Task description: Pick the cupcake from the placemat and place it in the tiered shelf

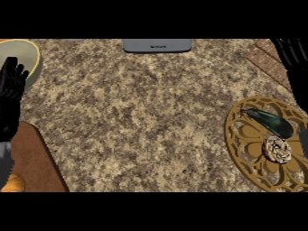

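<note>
Cupcake (278, 149) sits on the placemat (248, 155) at the near right of the surface (143, 113), apparently light, soft-topped and crushable, best taken by its sides; right robot hand (301, 67) and left robot hand (9, 81) both released.

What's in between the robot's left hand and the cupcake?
Between the left hand and the cupcake, the head view shows only bare speckled counter, then the gold placemat.
</note>
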